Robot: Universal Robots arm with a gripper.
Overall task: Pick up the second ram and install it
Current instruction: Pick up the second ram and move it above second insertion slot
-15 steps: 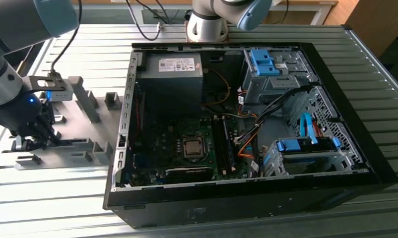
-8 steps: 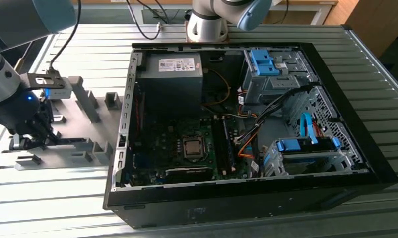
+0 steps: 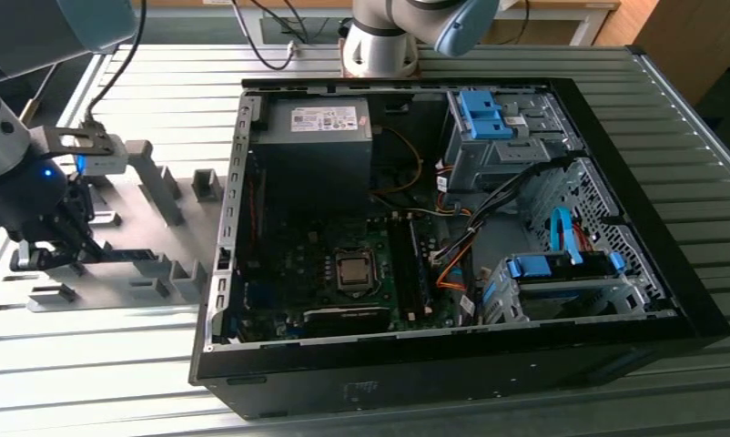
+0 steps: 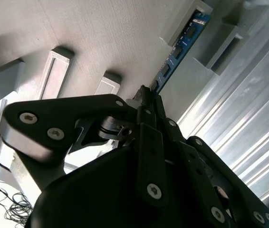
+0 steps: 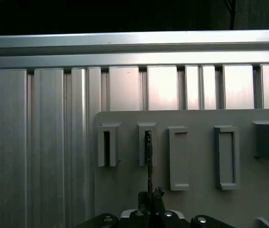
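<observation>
Second ram [image 4: 179,47]: light, thin, stiff board with fragile chips, so I judge flat sides safest to grip. My pincer [image 4: 146,95] is pinched on one end, the other end at the grey holder block [image 5: 141,147].

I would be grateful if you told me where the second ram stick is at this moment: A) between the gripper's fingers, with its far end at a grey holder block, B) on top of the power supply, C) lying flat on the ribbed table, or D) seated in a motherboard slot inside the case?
A: in the second wrist view the gripper is closed on the second ram, whose far end reaches into a grey holder block.
</observation>
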